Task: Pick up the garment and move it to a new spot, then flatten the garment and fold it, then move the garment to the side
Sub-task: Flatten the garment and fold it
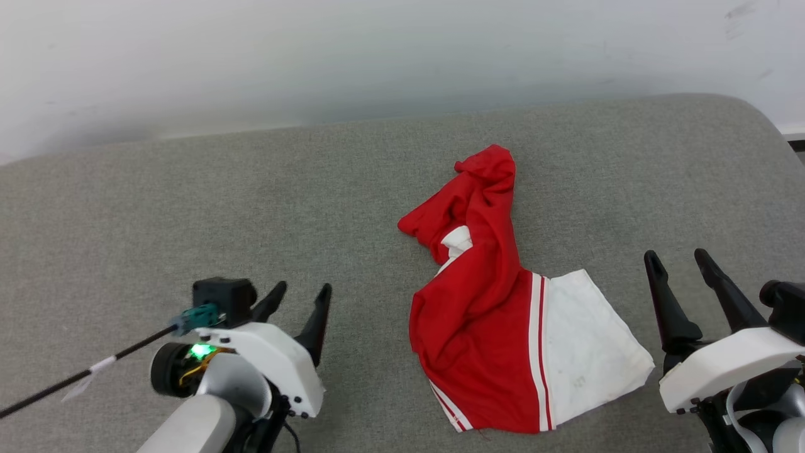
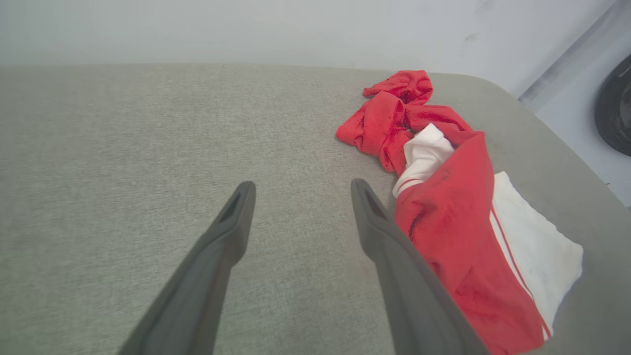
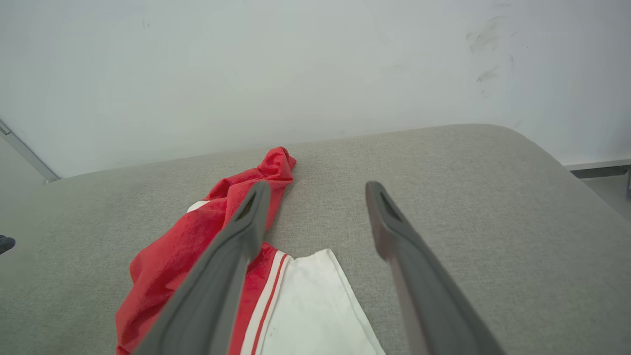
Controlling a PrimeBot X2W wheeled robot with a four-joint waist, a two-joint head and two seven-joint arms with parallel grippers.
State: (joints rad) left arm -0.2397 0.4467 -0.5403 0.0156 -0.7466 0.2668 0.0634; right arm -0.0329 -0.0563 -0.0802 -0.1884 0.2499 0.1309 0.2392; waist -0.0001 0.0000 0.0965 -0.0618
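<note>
As the shirt lies now: the shirt [image 1: 484,314] sits crumpled on the grey cushion [image 1: 188,207] between our two grippers. Its red body is twisted up towards the wall [image 1: 377,56], and one white sleeve [image 1: 585,352] is spread flat at the near right.
Left gripper: our left gripper [image 1: 303,287] hovers near the shirt's left edge, apart from the cloth, with its jaws spread wide and nothing in them.
Right gripper: our right gripper [image 1: 676,253] stands near the white sleeve, its jaws just as wide and just as empty.
Step in hand: we judge it to be the very first one, the pick-up (the cloth shows no flattening and no fold).
Next move: we would have to bring a gripper down onto a bunched red ridge and pinch the thin fabric without catching the cushion. Then we would lift high enough for the trailing sleeve to come clear.
Containers: we make out no box, basket or tray; the shirt rests directly on the cushion.
</note>
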